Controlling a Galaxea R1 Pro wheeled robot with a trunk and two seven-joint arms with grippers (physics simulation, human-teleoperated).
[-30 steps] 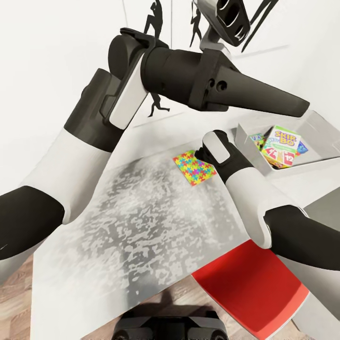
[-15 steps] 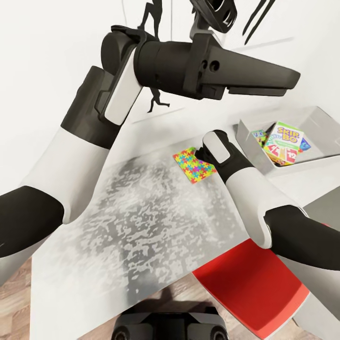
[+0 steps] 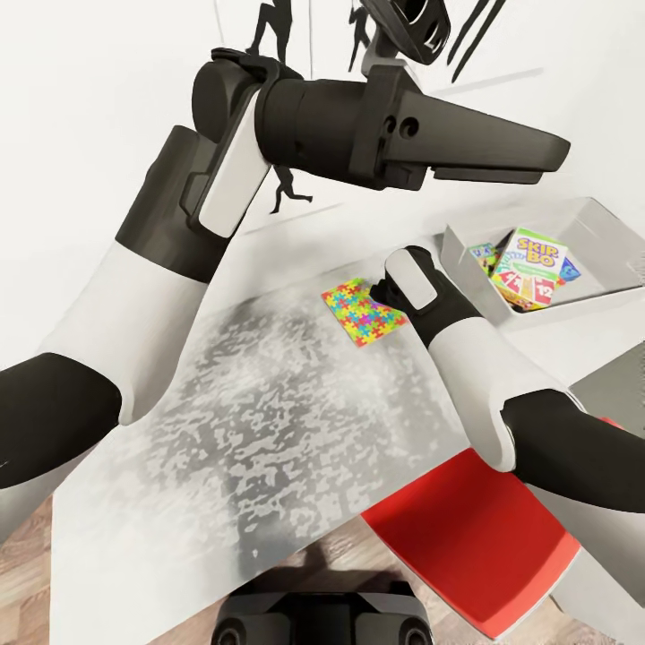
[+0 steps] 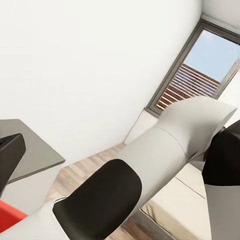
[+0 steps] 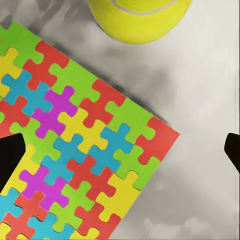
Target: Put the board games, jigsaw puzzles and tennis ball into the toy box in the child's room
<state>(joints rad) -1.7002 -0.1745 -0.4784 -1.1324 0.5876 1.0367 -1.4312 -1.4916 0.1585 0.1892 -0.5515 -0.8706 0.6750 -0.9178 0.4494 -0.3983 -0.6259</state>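
On the light grey table lies a multicoloured jigsaw puzzle. My right arm reaches down over its far-right corner, and its wrist hides the gripper in the head view. In the right wrist view my right gripper hangs open just above the puzzle, fingertips far apart. The tennis ball rests just past the puzzle's edge. The toy box stands at the table's right, holding the SKIP-BO board game on top of other game boxes. My left gripper is raised high, pointing right across the head view.
A red chair seat sits under the table's near-right edge. In the left wrist view I see a grey cabinet top, wood floor, the cream bed and a shuttered window. Black silhouette pictures hang on the white wall.
My left gripper has risen a little. The view has shifted slightly, sliding the puzzle and toy box up-left in the picture. The right arm holds its pose over the puzzle.
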